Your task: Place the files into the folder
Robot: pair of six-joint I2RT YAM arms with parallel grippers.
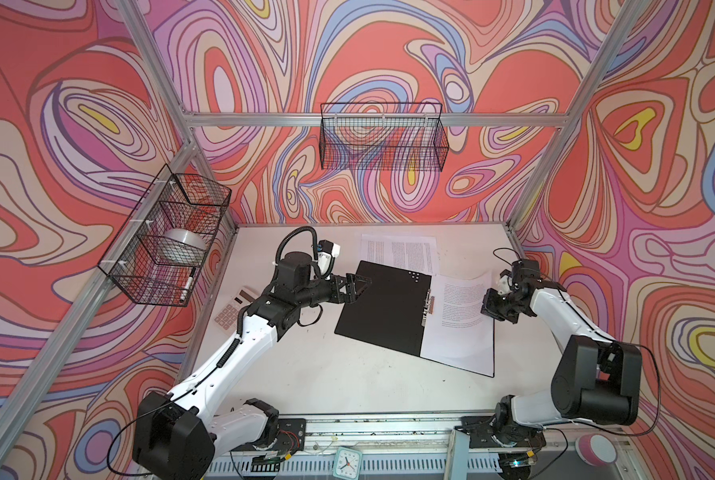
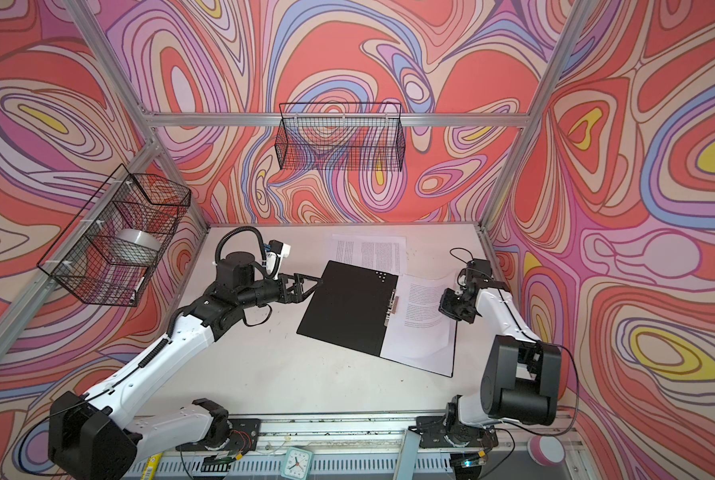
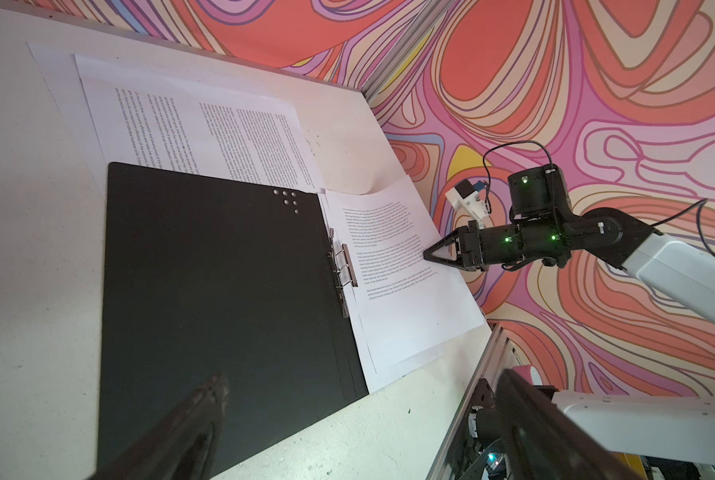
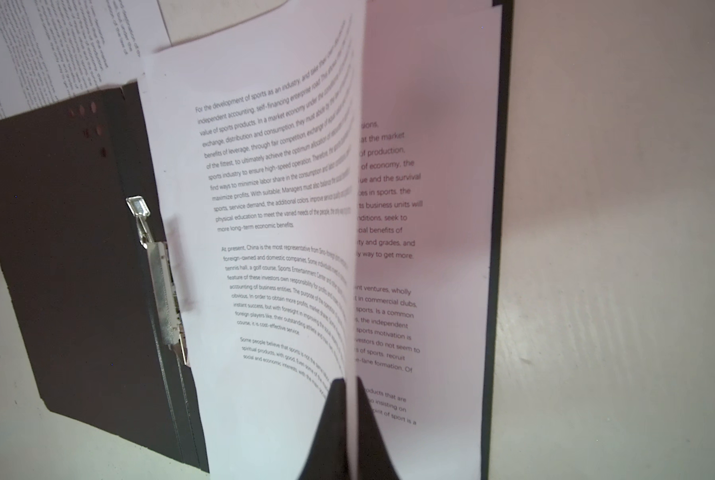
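Over folder [image 1: 383, 309], right gripper [image 4: 349, 381] pinches sheet [image 4: 264, 199] edge, likely to lay it inside. Left gripper [image 1: 360, 287] open at folder's other side, maybe to steady it.

1 folder [image 1: 380, 307], at least 4 files [image 1: 464, 307], 2 baskets [image 1: 383, 137], 1 calculator [image 1: 233, 309].

Folder [image 1: 383, 309] is showing matte black inside, white dots [image 1: 416, 275] in one corner, silver clip [image 1: 428, 306] at the spine. Files [image 1: 464, 309] are reading white with small black text blocks, picking up a pinkish tint in the right wrist view. Table [image 1: 347, 382] is looking off-white, dark specks. Walls [image 1: 389, 62] are running swirls of coral, lilac, blue, cream and yellow, brown outlines. Back basket [image 1: 383, 137] and side basket [image 1: 152, 266] are showing black wire grid. Calculator [image 1: 231, 311] is looking beige, pinkish keys. Clock [image 1: 347, 463] is showing mint. Left arm [image 1: 223, 374] and right arm [image 1: 555, 309] are wearing white shells, black joints.
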